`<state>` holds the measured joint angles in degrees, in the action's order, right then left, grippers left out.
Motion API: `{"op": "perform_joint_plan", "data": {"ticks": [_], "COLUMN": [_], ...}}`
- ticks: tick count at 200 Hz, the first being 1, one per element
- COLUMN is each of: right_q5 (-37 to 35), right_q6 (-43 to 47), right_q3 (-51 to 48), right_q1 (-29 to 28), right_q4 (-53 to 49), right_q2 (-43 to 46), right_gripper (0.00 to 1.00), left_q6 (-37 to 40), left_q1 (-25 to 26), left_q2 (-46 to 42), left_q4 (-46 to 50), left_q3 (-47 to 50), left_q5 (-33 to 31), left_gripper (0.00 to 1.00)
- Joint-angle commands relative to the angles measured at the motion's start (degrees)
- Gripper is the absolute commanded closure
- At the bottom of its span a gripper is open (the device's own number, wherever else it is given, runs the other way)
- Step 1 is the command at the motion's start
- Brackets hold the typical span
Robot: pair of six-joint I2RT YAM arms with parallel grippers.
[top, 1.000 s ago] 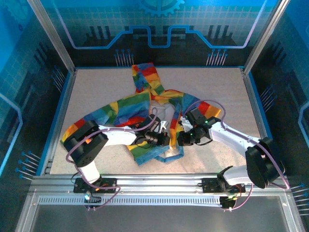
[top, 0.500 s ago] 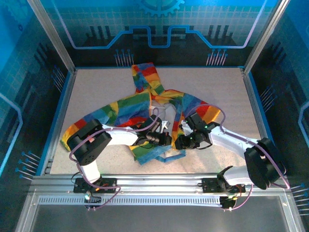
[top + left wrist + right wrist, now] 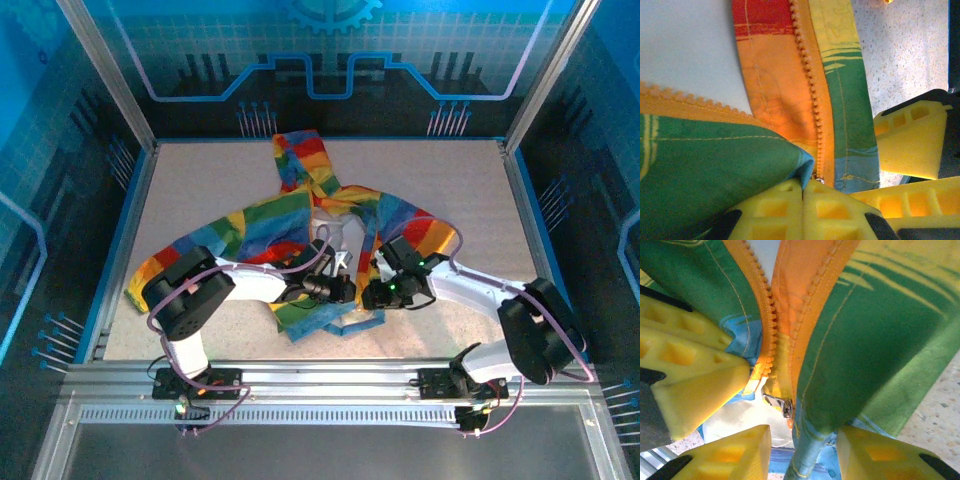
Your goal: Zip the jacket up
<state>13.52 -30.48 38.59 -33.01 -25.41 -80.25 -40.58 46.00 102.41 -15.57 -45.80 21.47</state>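
- Location: the jacket (image 3: 300,215) lies flat near the middle of the table (image 3: 200,180), with its hood toward the far edge and its hem toward my arm bases.
- Front condition: the jacket is open, with white lining (image 3: 335,235) showing between the two front panels.
- Zipper: the two orange tooth rows (image 3: 812,95) run apart along their whole visible length, so I judge that no part is zipped yet.
- Slider (image 3: 785,407): it sits at the bottom of one tooth row, by the hem. The other row's bottom end lies just beside it and does not appear to be seated in it.
- Left gripper (image 3: 802,187): the jaws are closed tight, pinching the hem at the foot of the zipper.
- Right gripper (image 3: 802,437): the jaws stand apart at the hem. A fold of the green panel lies between them, but they are not clamped on it.
- Remaining, in my judgement: seat the free end in the slider, take hold of the pull tab, and draw it up to the collar. Nearly all of the task is outstanding.
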Motion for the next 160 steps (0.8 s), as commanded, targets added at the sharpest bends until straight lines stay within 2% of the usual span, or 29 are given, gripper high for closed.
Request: {"op": "perform_joint_plan", "data": {"ticks": [1,30,71,104,160], "right_q5": [0.3,0.0,-1.4,-2.1,1.9], "right_q6": [-0.8,-0.8,0.0,3.2,12.7], "right_q3": [1.3,2.1,3.0,4.7,9.9], "right_q1": [-1.2,-2.0,-2.4,-2.5,-3.3], "right_q4": [1.1,0.9,-1.7,-4.0,-1.2], "right_q2": [-1.5,-2.8,-0.9,3.5,8.1], "right_gripper": [0.61,0.68,1.0,1.0,1.0], "left_q6": [-0.4,-0.4,0.1,1.9,6.6], "left_q1": [0.5,0.5,0.4,-1.0,-8.8], "left_q2": [1.1,1.0,-0.6,-6.5,-22.7], "left_q4": [-1.6,-1.6,-1.0,1.7,9.9], "left_q3": [0.8,1.1,1.8,3.8,7.1], "left_q5": [1.5,1.4,1.1,0.5,2.4], "left_gripper": [1.0,1.0,1.0,1.0,1.0]}}
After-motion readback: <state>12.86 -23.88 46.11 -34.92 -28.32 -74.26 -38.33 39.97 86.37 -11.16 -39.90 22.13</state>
